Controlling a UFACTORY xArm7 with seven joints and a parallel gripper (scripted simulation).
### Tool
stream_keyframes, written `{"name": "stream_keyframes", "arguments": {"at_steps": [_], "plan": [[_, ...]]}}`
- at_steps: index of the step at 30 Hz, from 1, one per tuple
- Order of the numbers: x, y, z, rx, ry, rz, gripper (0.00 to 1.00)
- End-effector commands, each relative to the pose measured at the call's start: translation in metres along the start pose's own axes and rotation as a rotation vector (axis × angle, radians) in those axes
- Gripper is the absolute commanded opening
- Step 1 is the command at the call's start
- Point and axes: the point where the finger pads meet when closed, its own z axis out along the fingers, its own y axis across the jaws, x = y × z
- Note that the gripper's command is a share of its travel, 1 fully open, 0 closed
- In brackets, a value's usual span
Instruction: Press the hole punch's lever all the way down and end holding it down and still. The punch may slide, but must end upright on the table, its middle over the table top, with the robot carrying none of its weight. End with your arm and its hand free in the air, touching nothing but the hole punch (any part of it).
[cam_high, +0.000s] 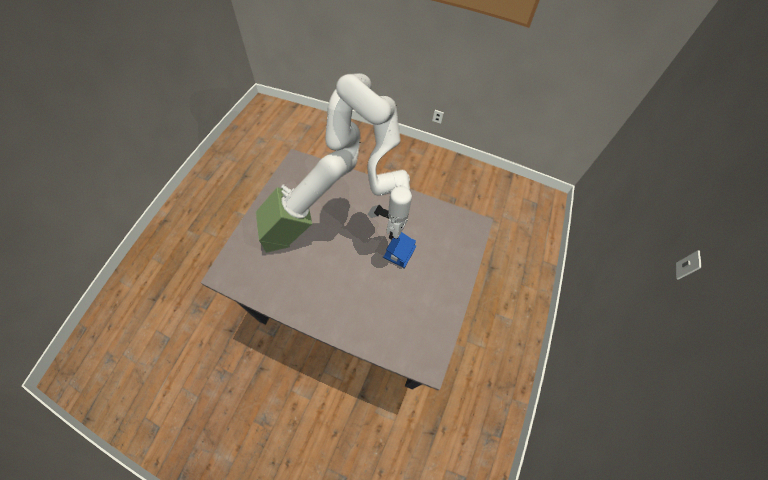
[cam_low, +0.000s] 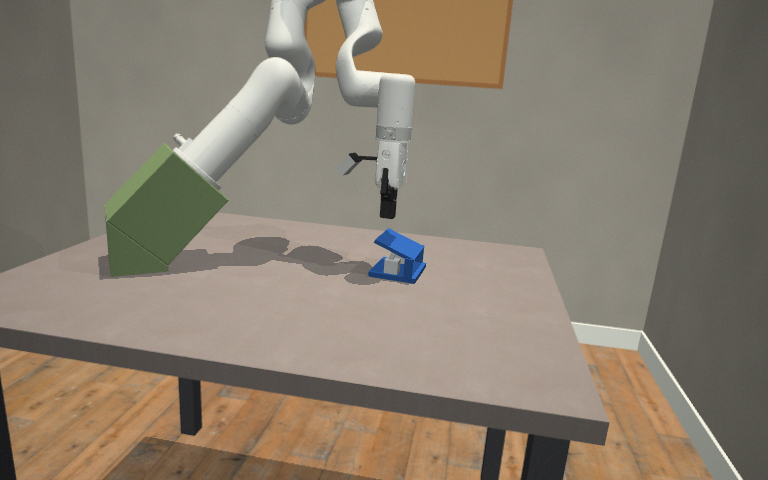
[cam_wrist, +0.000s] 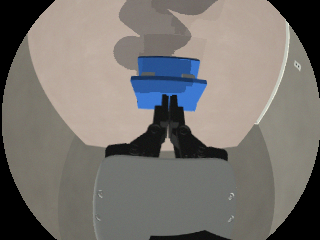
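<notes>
A small blue hole punch (cam_low: 398, 257) stands upright on the grey table, right of the middle. Its lever (cam_low: 399, 243) is raised at a slant, with a grey block showing under it. It also shows in the overhead view (cam_high: 400, 250) and in the wrist view (cam_wrist: 168, 83). My gripper (cam_low: 387, 212) hangs straight above the raised end of the lever, a short way above it and not touching it. The black fingers are shut together and hold nothing, as the wrist view (cam_wrist: 167, 102) shows.
The arm's green base block (cam_low: 158, 210) stands tilted on the table's left side. The table edges (cam_low: 572, 316) lie well away from the punch. A corkboard (cam_low: 419, 39) hangs on the back wall.
</notes>
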Motion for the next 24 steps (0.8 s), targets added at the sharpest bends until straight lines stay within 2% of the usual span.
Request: {"name": "stream_keyframes", "arguments": {"at_steps": [1, 13, 24], "plan": [[-0.002, 0.000, 0.006, -0.001, -0.004, 0.000, 0.00], [-0.003, 0.000, 0.026, -0.001, -0.004, 0.000, 0.00], [-0.003, 0.000, 0.033, -0.001, -0.004, 0.000, 0.00]]}}
